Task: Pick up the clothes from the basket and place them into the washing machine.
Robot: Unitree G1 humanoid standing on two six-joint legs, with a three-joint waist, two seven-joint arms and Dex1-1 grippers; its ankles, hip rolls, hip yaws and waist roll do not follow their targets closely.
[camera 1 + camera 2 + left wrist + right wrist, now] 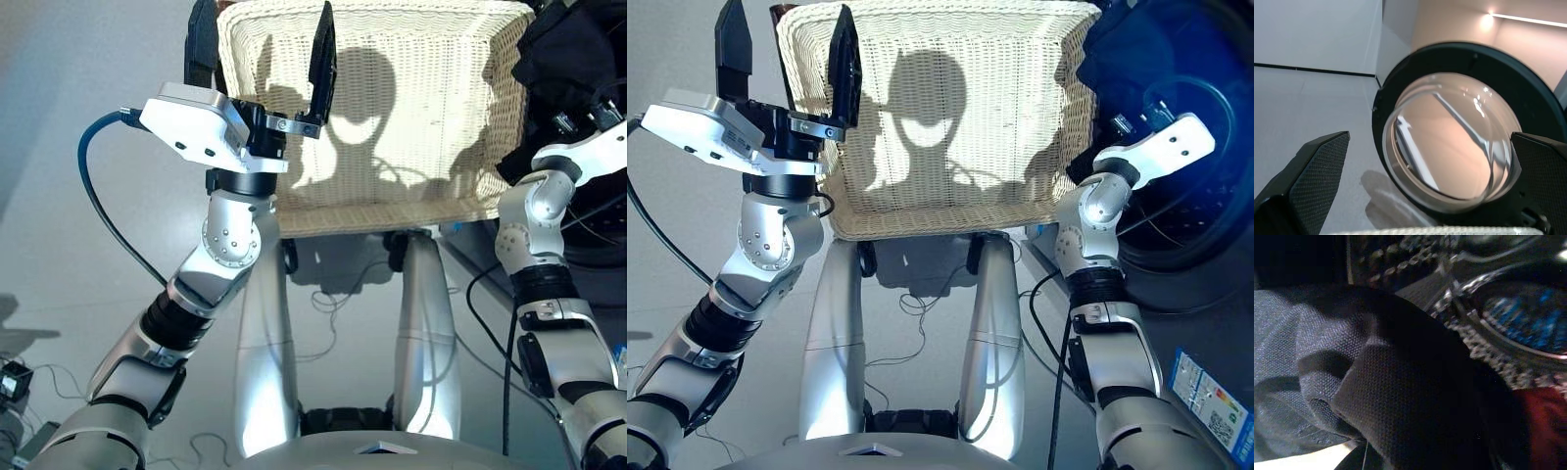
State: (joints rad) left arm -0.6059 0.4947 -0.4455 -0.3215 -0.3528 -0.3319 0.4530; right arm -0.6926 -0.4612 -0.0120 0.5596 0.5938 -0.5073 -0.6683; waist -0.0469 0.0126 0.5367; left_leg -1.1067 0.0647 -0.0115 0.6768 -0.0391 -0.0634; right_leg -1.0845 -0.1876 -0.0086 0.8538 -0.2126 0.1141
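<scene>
Jaws of the left gripper (263,54) stand wide apart and empty, raised at the upper left of the head views over the left rim of the basket (392,196), toward its far corner; whether the right gripper (1117,73) is open or clamped cannot be told, since dark cloth covers its fingers in the wrist view. At the upper right edge of the head views a dark garment (1127,54) is bunched above the right wrist, just at the basket's right rim and against the washing machine (1205,225); up close it shows a navy pique weave (1327,362) with a darker fold across it and a patch of red cloth (1542,421) beside it, with the drum's metal lip (1488,347) near. The basket's floor, as far as it shows, carries only shadows. Judged from the weave, the garment is light, soft and limp, not slippery and not fragile; it should drape rather than hold shape, so a pinch through the thick of the bundle would serve best. It is too crumpled for any long axis or heading to be told. Beyond, the left wrist view faces the round glass door (1449,142), swung open.
</scene>
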